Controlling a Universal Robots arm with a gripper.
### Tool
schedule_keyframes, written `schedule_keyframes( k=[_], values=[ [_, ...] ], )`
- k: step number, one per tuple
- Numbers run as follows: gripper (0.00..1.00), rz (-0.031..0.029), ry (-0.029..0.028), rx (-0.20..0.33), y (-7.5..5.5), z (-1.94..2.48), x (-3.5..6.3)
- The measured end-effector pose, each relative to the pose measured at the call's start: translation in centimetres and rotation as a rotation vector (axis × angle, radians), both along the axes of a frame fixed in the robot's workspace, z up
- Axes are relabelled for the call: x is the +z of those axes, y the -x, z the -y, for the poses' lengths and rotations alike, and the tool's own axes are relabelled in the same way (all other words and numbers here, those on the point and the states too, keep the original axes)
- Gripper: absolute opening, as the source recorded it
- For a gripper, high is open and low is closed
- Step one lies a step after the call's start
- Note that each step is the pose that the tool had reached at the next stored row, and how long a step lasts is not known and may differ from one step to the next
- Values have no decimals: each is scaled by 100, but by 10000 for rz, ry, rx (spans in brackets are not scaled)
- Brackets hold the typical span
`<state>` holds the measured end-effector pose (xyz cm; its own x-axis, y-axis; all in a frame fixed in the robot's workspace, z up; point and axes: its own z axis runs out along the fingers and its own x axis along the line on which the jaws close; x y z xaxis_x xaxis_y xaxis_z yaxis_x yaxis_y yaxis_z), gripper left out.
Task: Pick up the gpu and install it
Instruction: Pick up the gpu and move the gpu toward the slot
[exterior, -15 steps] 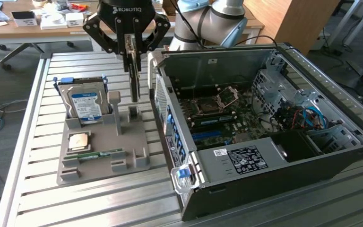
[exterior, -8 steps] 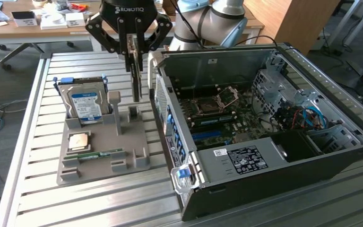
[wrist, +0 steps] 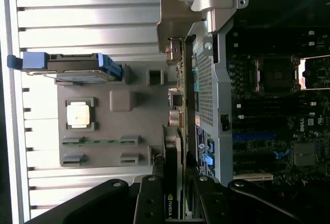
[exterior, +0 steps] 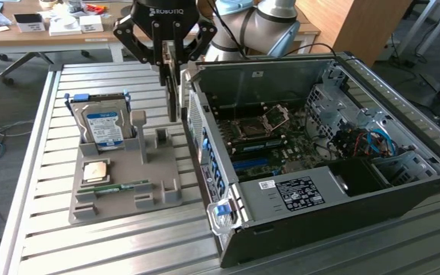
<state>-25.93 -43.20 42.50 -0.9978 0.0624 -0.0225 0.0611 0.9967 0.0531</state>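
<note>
My gripper (exterior: 172, 57) is shut on the gpu (exterior: 174, 91), a thin card that hangs edge-on and upright below the fingers. The card is held above the gap between the grey parts tray (exterior: 158, 197) and the open computer case (exterior: 342, 189), close to the case's near wall. In the wrist view the gpu (wrist: 179, 126) runs as a narrow green strip from between the two black fingers (wrist: 150, 198), with its silver end bracket (wrist: 172, 17) at the far end. It lies along the case's perforated side wall (wrist: 206, 84).
The tray holds a silver hard drive (exterior: 103, 127) standing in a blue frame, a square processor (exterior: 95, 171) and a narrow green memory stick (exterior: 121, 187). Inside the case lie the motherboard (exterior: 270, 140) and a power supply (exterior: 300, 192). A slatted metal table (exterior: 113, 246) carries everything.
</note>
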Motion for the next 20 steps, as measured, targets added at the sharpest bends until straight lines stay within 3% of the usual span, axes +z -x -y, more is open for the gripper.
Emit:
schedule_keyframes(
  k=[12, 20],
  values=[
    [27, -1, -111, 0, -214, 0, 0],
    [27, 0, -227, 0, -427, 0, 0]
  ],
)
